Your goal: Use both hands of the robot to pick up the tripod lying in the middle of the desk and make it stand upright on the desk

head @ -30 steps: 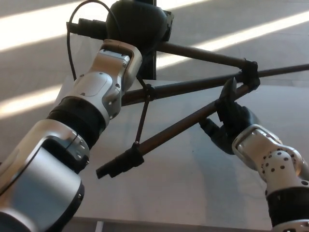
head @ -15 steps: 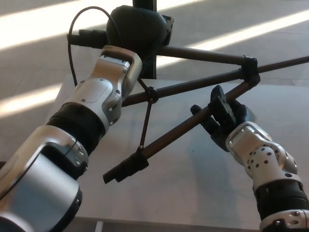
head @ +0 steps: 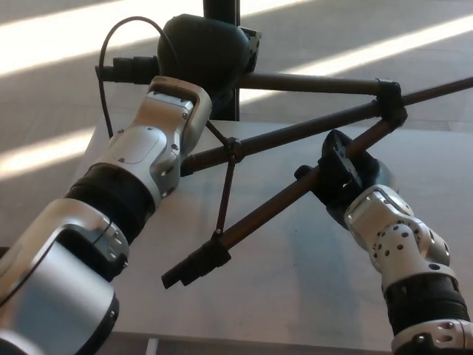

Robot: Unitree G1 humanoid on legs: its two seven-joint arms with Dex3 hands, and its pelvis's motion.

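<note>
The black tripod (head: 295,129) hangs in the air over the grey desk (head: 295,296), legs spread and pointing toward the left and lower left. My left hand (head: 203,48) is at the top of the head view, shut around the tripod's upper leg near its foot. My right hand (head: 341,171) is shut on the lowest leg (head: 259,218), fingers wrapped around its middle. That leg's foot (head: 194,268) floats just above the desk at lower left. A thin brace (head: 225,188) links two legs.
A black cable (head: 107,55) loops off my left wrist at upper left. The desk's front edge (head: 259,339) runs along the bottom. Beyond the desk's far edge lies floor with bright sunlight stripes (head: 59,44).
My right hand, open beside the lowest leg a second ago, has closed around it. The tripod has shifted slightly, its free foot moving down and to the right.
</note>
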